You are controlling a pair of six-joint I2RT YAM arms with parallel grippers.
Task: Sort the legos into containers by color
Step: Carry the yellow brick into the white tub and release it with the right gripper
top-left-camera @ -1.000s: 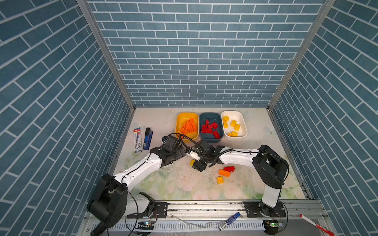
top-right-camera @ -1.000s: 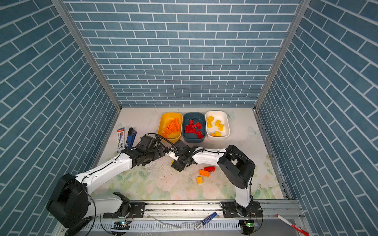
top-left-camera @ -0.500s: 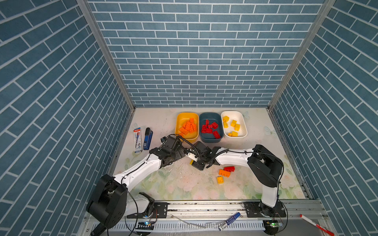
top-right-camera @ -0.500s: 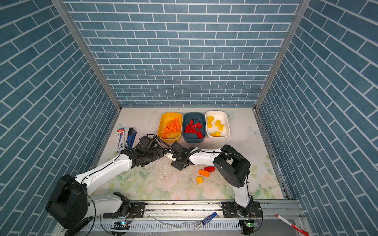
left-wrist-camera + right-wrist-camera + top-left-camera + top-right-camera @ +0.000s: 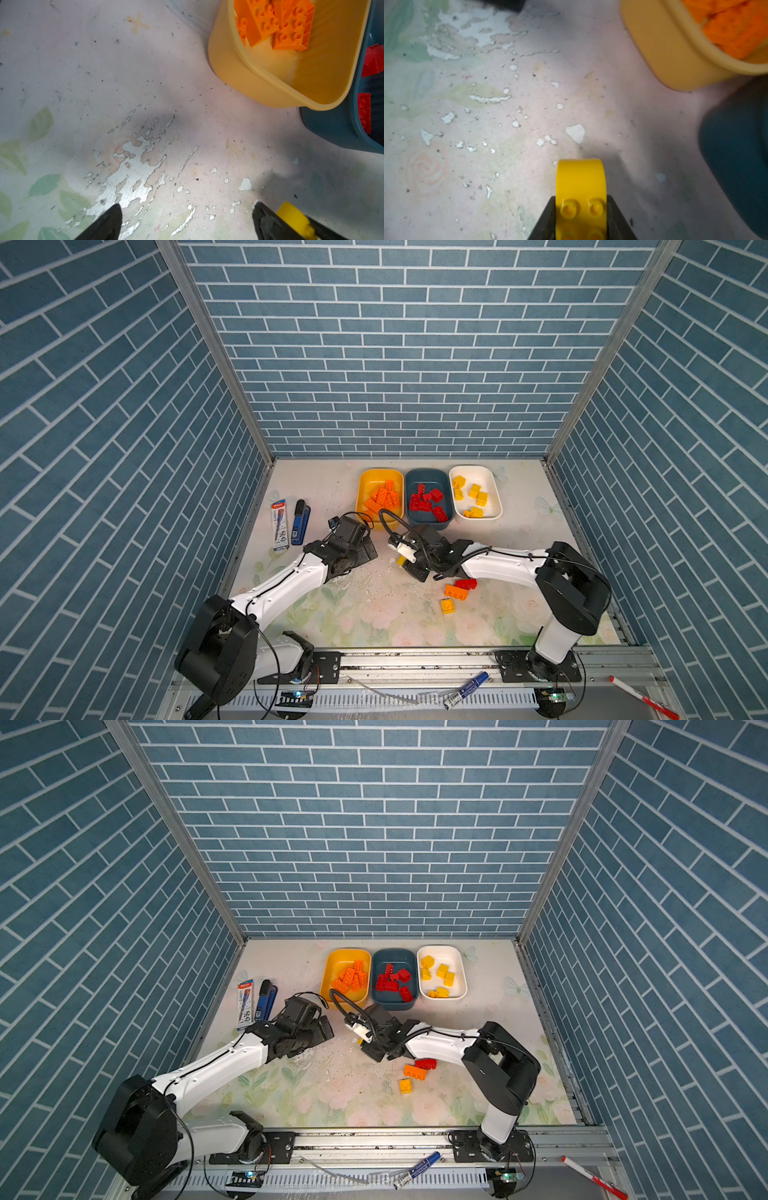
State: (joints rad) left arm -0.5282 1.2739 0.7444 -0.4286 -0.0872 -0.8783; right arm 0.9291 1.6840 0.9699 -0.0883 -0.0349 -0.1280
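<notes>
My right gripper (image 5: 581,209) is shut on a yellow lego (image 5: 581,180) with a rounded end; it stands low over the table in front of the tubs (image 5: 405,562). Just to its left my left gripper (image 5: 368,549) is open and holds nothing, its fingertips (image 5: 115,209) wide apart over bare table. At the back stand the yellow container (image 5: 374,479) with orange legos, the teal container (image 5: 428,477) with red legos, and the white container (image 5: 482,477) with yellow legos. A red lego (image 5: 466,583), an orange lego (image 5: 456,591) and a small yellow lego (image 5: 447,606) lie loose on the table.
A blue stapler (image 5: 300,522) and a pack of markers (image 5: 279,524) lie at the left edge. A blue marker (image 5: 465,684) and a red pen (image 5: 636,697) rest on the front rail. The table's flower print is scratched and worn in the middle.
My right gripper's jaws have closed on the yellow lego, and the arm has shifted slightly to the right. The left arm has barely moved and stays open.
</notes>
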